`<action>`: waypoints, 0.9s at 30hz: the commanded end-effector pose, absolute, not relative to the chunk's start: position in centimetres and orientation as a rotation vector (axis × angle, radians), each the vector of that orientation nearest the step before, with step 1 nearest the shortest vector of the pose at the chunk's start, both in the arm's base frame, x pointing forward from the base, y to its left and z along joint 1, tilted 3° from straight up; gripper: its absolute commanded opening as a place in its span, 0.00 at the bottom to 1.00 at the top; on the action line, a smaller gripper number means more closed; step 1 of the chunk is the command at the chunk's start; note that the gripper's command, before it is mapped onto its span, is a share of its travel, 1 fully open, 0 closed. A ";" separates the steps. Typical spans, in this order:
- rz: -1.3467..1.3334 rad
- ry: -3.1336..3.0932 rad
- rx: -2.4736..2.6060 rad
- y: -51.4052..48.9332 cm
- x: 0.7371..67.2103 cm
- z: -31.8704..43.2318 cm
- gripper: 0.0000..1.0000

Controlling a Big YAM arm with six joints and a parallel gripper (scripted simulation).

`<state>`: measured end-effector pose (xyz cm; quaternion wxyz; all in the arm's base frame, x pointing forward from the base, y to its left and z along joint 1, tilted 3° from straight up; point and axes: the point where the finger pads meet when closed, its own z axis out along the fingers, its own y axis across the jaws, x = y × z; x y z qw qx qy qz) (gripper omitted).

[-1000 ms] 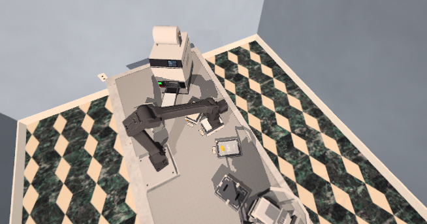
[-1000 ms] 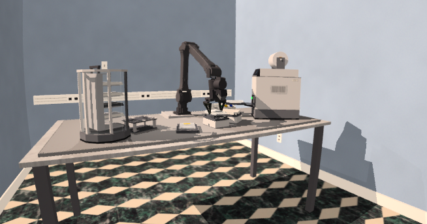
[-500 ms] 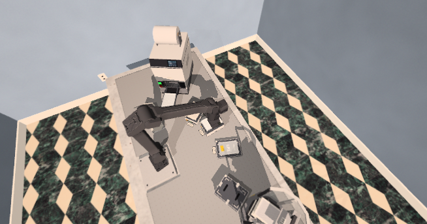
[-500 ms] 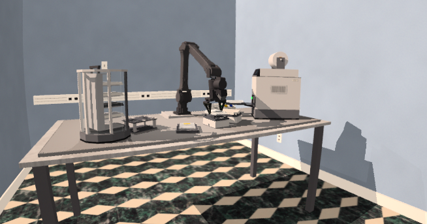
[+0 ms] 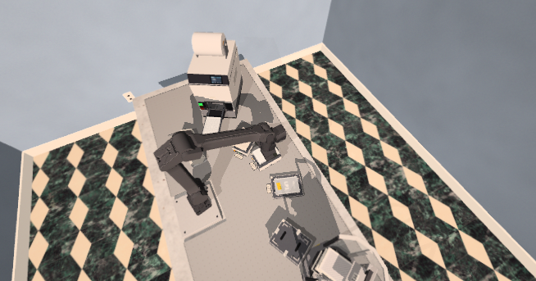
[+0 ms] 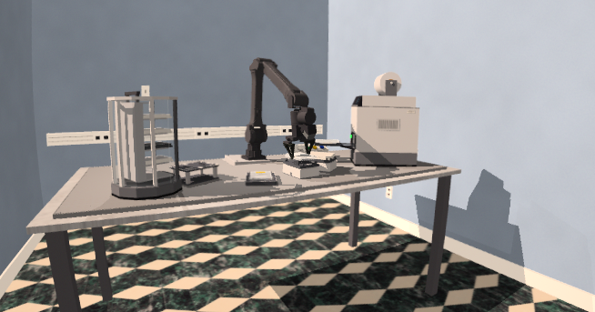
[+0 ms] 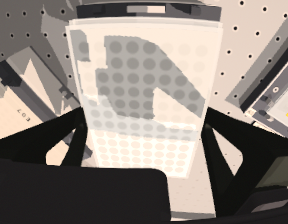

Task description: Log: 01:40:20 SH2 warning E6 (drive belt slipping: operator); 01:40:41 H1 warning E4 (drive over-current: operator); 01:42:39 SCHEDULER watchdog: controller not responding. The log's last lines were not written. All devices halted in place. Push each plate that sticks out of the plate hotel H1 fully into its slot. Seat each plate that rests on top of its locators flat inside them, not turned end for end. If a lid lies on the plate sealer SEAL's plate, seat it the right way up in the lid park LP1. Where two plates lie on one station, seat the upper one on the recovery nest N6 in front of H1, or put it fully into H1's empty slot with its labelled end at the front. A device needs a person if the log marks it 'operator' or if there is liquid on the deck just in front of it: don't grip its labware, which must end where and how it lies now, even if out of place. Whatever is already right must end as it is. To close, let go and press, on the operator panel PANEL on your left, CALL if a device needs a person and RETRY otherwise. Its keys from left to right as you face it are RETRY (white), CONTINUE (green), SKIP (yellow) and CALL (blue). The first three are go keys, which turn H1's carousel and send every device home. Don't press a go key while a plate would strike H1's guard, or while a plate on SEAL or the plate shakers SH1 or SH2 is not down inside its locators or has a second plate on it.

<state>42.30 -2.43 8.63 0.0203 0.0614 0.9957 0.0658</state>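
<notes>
My gripper [image 6: 300, 155] [image 7: 144, 112] is down at the shaker [image 6: 301, 171] nearer the lid park. It is shut on a pale many-welled plate [image 5: 259, 156] [image 7: 145, 155], with one finger against each long side. The wrist partly hides this plate in the top view, and whether it lies flat in its locators cannot be told. The other shaker [image 6: 331, 164] stands beside it with a pale plate on top. The lid park LP1 [image 5: 286, 197] [image 6: 261, 183] lies towards the hotel. A white plate [image 5: 212, 124] lies on the sealer's extended tray.
The sealer [image 5: 213, 94] [image 6: 387, 132] stands at one end of the table. The hotel H1 [image 6: 146, 190] stands at the other, with the raised dark nest [image 5: 292, 242] [image 6: 200, 166] in front. The panel's yellow and blue keys show behind the shakers. My arm [image 5: 229, 138] spans the deck.
</notes>
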 end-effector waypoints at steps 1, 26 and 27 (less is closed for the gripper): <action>0.202 3.057 0.184 -2.4 43.5 9.7 0.84; 0.206 3.066 0.177 -1.9 43.5 9.0 0.84; 0.205 3.064 0.177 -1.9 43.4 9.1 0.84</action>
